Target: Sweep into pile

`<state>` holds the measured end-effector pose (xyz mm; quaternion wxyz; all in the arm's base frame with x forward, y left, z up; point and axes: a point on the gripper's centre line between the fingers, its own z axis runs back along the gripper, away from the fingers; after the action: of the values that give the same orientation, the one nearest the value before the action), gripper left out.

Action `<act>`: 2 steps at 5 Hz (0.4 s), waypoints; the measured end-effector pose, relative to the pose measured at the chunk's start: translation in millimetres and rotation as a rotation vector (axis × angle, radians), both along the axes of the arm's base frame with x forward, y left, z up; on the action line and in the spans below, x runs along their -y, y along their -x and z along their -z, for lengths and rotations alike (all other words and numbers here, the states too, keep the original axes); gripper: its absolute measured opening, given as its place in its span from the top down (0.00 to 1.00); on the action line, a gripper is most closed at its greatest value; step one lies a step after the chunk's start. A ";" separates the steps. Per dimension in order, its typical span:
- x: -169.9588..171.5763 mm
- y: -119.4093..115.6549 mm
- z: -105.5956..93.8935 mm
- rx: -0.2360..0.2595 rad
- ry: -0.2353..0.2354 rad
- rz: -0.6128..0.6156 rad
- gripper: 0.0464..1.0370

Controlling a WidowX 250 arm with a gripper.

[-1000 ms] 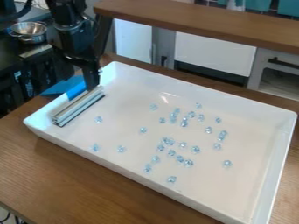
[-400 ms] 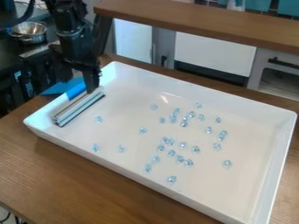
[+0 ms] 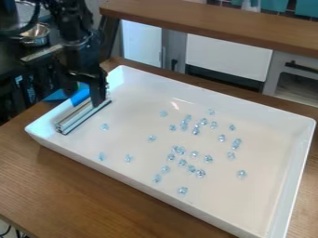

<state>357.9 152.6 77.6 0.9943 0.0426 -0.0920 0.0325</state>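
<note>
The metal bar [image 3: 77, 117] lies inside the tray [image 3: 295, 158], its long axis parallel to the short left wall and just beside it, one end toward the near left corner. It is silvery and grooved, dark along its lower edge. The fingers of the tool [image 3: 84, 100] stand apart above its far end; contact is unclear. Clear bluish beads [image 3: 201, 173] lie scattered. The surface [image 3: 112, 200] is brown wood grain; behind are pale cabinets [image 3: 227, 58] and a metal bowl [image 3: 36, 33].

Wooden tabletop [image 3: 93, 190]: is spreading across the foreground
Brown wooden ledge [image 3: 211, 29]: is running above white panels [image 3: 228, 55]
Black handle [image 3: 301, 66]: is crossing a gray front [image 3: 282, 59]
Teal panels [image 3: 307, 8]: are hanging upper right
</note>
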 end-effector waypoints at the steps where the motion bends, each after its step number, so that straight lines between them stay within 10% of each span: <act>1: -5.2 -0.1 4.2 0.005 -0.001 -0.015 0.04; 2: -4.8 0.8 9.8 0.011 -0.005 -0.012 0.04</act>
<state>357.1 157.3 67.9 0.9935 0.0451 -0.0975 0.0383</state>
